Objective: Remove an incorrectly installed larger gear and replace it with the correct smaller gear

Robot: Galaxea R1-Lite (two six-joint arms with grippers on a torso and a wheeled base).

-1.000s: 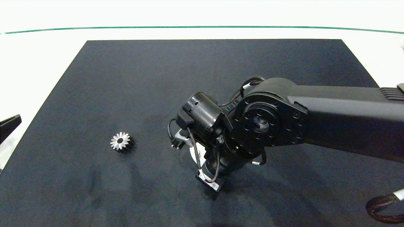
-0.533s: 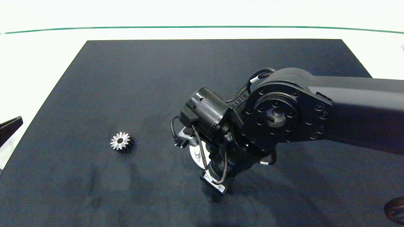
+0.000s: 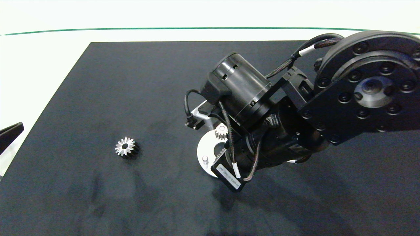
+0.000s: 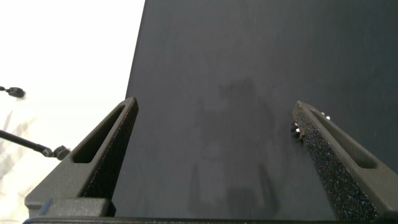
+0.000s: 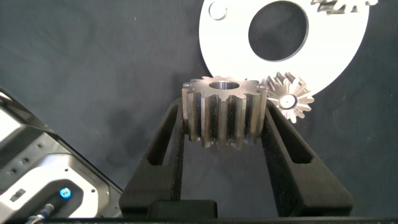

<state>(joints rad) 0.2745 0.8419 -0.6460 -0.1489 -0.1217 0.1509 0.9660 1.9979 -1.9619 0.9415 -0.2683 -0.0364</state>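
The larger gear, a starburst of long teeth with dark sides, lies flat on the black mat left of centre, apart from both grippers. In the right wrist view my right gripper is shut on the smaller gear, whose short blunt teeth sit between the pads and whose round hole faces up. It hangs just off the rim of the white plate. In the head view the right wrist hides most of the held gear. My left gripper is open over the mat's left side.
The white plate has a large centre hole and a small pin. A small toothed gear sits on its far rim. In the right wrist view a little bevel gear sits at the plate's edge. White table surrounds the mat.
My right arm has risen and swung toward the far right, uncovering the white plate and the small gear on it. The larger gear and the left arm have stayed put.
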